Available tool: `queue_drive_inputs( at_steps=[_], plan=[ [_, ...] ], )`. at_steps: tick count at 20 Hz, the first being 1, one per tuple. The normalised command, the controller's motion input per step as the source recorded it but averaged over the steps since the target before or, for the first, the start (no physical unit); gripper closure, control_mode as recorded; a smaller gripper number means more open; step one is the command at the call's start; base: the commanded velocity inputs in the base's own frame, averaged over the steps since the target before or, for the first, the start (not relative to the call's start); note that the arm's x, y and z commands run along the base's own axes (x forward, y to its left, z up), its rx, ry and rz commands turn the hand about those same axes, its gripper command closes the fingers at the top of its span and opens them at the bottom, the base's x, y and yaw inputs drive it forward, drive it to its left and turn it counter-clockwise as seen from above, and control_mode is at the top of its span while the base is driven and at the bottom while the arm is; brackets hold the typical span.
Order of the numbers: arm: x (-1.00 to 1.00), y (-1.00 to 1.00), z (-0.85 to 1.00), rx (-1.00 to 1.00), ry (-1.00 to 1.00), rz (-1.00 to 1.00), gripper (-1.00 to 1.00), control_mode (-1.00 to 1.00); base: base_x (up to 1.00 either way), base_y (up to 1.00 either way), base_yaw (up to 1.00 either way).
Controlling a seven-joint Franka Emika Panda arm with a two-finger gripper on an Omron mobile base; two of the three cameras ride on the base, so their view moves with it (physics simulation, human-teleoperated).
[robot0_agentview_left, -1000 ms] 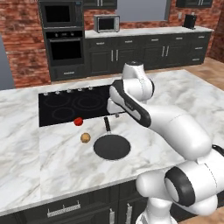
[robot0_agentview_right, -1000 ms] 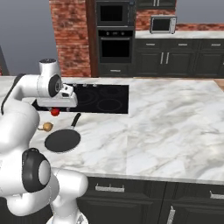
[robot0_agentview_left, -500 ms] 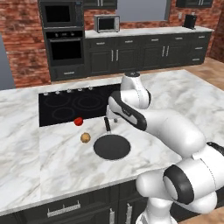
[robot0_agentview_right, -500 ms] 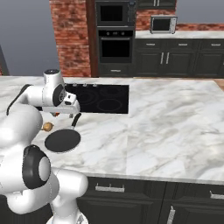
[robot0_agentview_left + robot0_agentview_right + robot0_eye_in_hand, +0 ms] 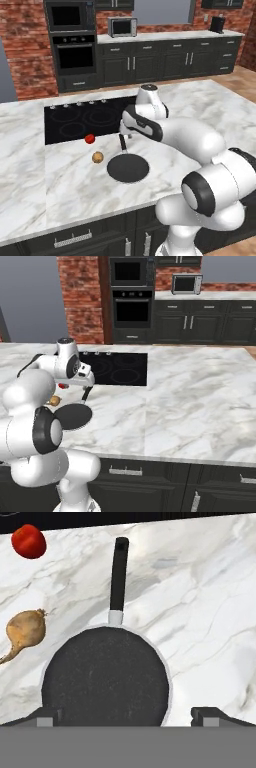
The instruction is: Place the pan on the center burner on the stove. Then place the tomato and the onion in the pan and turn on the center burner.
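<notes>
We see the pan (image 5: 128,168) on the marble counter (image 5: 60,190) just in front of the stove (image 5: 85,120), with the onion (image 5: 98,157) and tomato (image 5: 90,138) to its left. The hand (image 5: 128,714), fingers spread wide, has sunk lower over the pan's handle than a second ago. Behind stand dark cabinets (image 5: 165,62) and a brick wall (image 5: 22,45).
</notes>
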Motion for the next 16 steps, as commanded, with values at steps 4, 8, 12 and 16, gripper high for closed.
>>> queue_drive_inputs(
  at_steps=[4, 8, 12, 16],
  plan=[
    [0.30, 0.22, -0.26, -0.01, 0.02, 0.00, -1.00, -1.00, 0.00, 0.00, 0.00],
    [0.29, 0.22, -0.26, -0.03, 0.04, 0.00, -1.00, -1.00, 0.00, 0.00, 0.00],
    [0.24, 0.01, -0.28, -0.02, 0.03, 0.00, -1.00, -1.00, 0.00, 0.00, 0.00],
    [0.23, 0.00, -0.30, -0.02, 0.04, 0.00, -1.00, -1.00, 0.00, 0.00, 0.00]
  ],
)
